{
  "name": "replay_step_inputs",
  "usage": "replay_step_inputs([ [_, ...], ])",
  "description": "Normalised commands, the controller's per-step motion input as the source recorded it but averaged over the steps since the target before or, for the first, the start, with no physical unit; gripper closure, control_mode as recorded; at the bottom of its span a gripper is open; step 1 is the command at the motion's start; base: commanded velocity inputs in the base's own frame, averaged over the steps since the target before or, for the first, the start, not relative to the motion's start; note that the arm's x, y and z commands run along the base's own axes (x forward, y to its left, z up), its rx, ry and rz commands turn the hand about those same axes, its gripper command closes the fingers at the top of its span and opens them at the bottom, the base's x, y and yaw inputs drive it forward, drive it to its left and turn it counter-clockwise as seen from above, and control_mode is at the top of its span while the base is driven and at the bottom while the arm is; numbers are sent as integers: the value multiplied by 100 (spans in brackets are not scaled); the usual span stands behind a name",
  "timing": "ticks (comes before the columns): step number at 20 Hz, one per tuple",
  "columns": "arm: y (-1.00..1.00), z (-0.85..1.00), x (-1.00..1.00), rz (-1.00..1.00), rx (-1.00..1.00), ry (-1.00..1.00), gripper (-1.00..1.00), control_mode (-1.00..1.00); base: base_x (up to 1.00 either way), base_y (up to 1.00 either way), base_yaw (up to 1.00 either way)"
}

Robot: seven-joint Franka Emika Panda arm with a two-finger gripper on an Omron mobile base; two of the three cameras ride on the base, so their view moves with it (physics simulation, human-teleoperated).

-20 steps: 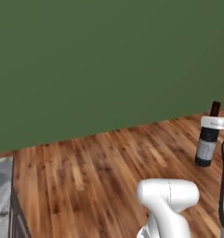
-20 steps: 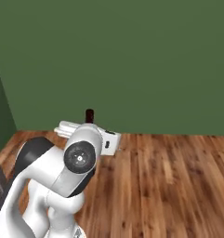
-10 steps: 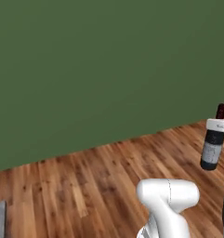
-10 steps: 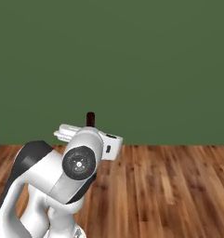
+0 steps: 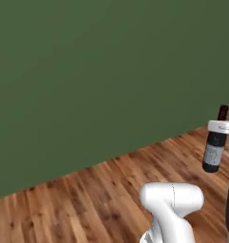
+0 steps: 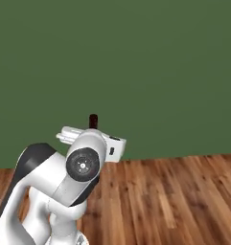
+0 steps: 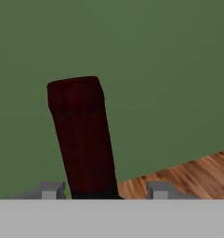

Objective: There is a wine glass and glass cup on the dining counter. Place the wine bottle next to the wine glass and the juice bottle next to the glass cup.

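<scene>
The claw [image 7: 102, 191] is gripping the wine bottle [image 5: 214, 144] just below its dark red neck, carrying it upright and clear of the wooden floor [image 5: 87, 199]. In the left base view the bottle is hanging at about 3 o'clock, beside the arm; in the right base view only its red cap [image 6: 93, 120] is peeking over the hand just left of the picture's centre. In the hand view a fingertip [image 7: 50, 189] is standing on each side of the neck at 6 o'clock. A green wall [image 6: 160, 72] is facing the robot. Judging by this, the wine bottle is in transit and not yet placed; the juice bottle is presumably still to be fetched afterwards.
</scene>
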Motion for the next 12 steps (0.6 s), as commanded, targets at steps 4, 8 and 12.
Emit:
replay_step_inputs([
  [4,0,0,0,0,0,0,100,100,27,0,-70],
  [8,0,0,0,0,0,0,100,100,19,0,-77],
  [12,0,0,0,0,0,0,100,100,24,0,-71],
])
